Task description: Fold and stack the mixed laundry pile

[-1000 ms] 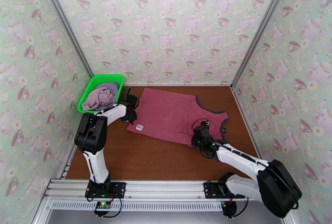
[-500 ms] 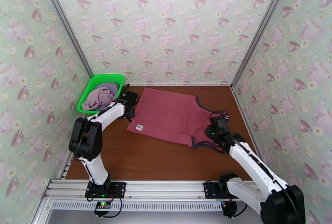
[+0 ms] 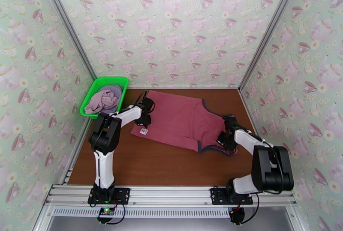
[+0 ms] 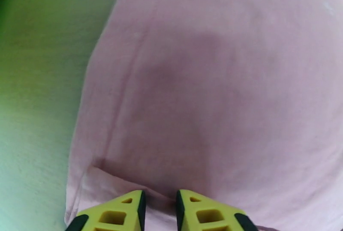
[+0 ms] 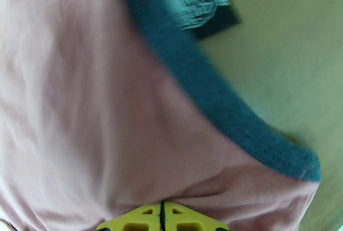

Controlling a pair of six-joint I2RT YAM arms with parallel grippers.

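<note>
The dusty-red tank top (image 3: 180,118) lies spread flat on the brown table, its dark-trimmed neck and straps toward the right. My left gripper (image 3: 146,113) sits low at its left edge. In the left wrist view the yellow fingertips (image 4: 159,210) stand a narrow gap apart over a fold of the cloth (image 4: 223,77). My right gripper (image 3: 226,136) is at the right strap. In the right wrist view its fingertips (image 5: 162,217) meet, with the red cloth (image 5: 107,99) bunched at them beside the dark trim (image 5: 223,99). More pale garments (image 3: 103,99) of the laundry pile fill the basket.
A green mesh basket (image 3: 97,87) stands at the back left corner against the wall. A white label (image 3: 144,131) shows on the tank top's near left corner. Bare brown table (image 3: 158,163) stretches along the front. Patterned walls close in three sides.
My right gripper went from the tank top's front hem to its right strap and closed there. My left gripper slid right onto the garment's left edge and its fingers narrowed.
</note>
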